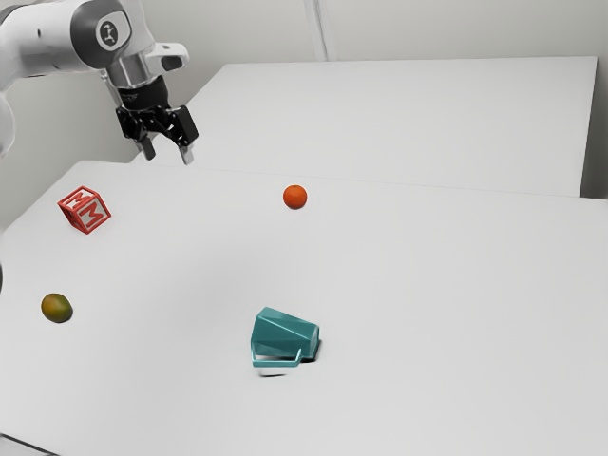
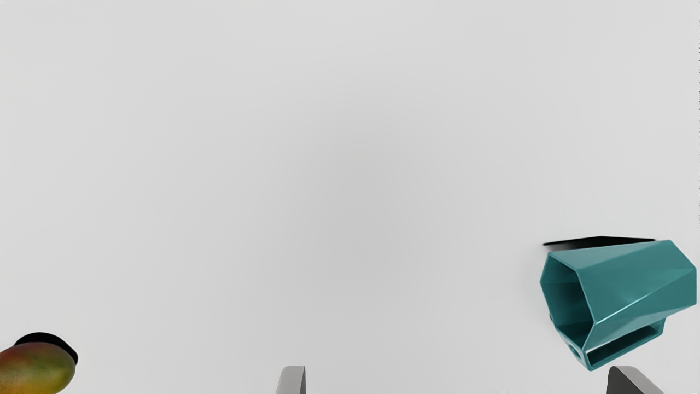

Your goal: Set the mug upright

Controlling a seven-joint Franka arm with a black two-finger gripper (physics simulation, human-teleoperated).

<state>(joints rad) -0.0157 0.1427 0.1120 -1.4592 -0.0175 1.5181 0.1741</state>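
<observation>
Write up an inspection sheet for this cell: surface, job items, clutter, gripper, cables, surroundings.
Surface: white table, no spill or damage seen.
Job's things: teal mug lying on its side, not upright; open end faces the exterior view's left.
Clutter: red-and-white letter block, mango and orange ball, all apart from the mug.
Gripper: black two-finger gripper open, holding nothing, raised above the table.
Cables: none identified; thin dark line at the exterior view's lower left corner, cannot tell what it is.
Surroundings: pale wall, large white panel beyond the table.
</observation>
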